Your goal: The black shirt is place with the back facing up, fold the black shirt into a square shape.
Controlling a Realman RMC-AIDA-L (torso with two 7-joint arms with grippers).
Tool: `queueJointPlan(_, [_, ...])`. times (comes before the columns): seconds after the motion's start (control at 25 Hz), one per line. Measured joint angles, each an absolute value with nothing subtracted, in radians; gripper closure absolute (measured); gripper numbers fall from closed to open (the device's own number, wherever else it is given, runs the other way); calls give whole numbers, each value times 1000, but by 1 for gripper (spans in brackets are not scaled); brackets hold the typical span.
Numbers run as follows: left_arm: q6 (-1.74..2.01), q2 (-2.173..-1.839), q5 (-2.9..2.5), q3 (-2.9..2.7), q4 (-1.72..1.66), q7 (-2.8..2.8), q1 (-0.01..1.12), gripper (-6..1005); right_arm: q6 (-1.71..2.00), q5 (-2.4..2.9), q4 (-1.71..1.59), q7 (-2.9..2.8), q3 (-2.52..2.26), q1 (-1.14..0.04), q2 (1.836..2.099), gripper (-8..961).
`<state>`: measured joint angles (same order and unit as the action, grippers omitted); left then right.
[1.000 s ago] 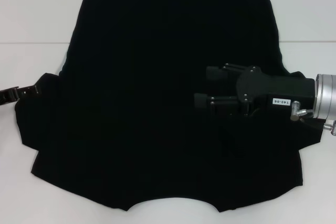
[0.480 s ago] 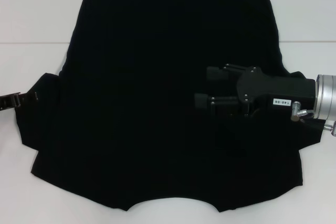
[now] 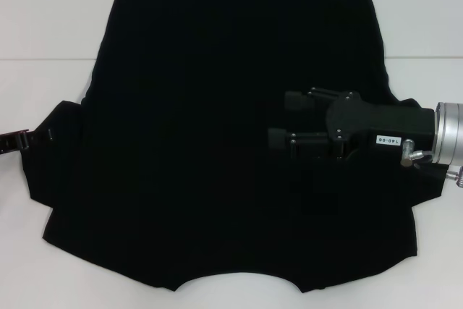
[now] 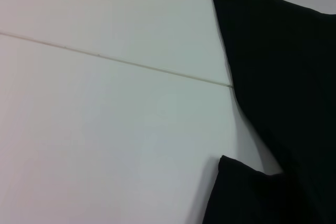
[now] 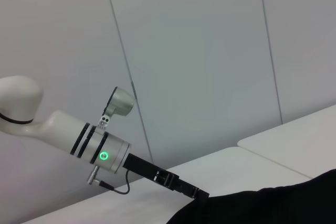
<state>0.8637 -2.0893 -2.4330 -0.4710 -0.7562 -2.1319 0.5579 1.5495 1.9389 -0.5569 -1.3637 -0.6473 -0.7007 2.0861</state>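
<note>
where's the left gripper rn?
Head view: left gripper at the far left edge, at the left sleeve of the flat plain black soft-fabric T-shirt; right gripper over its right half.

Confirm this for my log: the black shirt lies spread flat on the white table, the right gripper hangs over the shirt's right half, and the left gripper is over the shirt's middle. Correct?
Not quite. In the head view the left gripper is at the left sleeve edge of the black shirt, not over its middle. The rest stands: the shirt lies flat on the white table, and the right gripper is over its right half.
</note>
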Motion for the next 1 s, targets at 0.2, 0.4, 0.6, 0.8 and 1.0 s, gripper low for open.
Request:
queueJointPlan(0.2, [856, -2089, -2434, -471, -750, -2134, 557, 139, 1550, 1939, -557, -1364, -647, -702, 2086, 13])
queueJointPlan(0.4, [853, -2090, -2434, -471, -750, -2133, 555, 147, 1549, 1938, -557, -1364, -647, -702, 2086, 13])
queueJointPlan(0.6, [858, -2091, -2434, -473, -748, -2132, 555, 161, 1550, 1937, -557, -1364, -647, -701, 2086, 12])
queueJointPlan(0.8, [860, -2091, -2434, -473, -747, -2132, 556, 174, 1549, 1937, -557, -1364, -647, -700, 2086, 12])
queueJointPlan(1.0, [868, -2092, -2434, -492, -747, -2138, 557, 188, 1549, 1937, -557, -1364, -647, -699, 2086, 12])
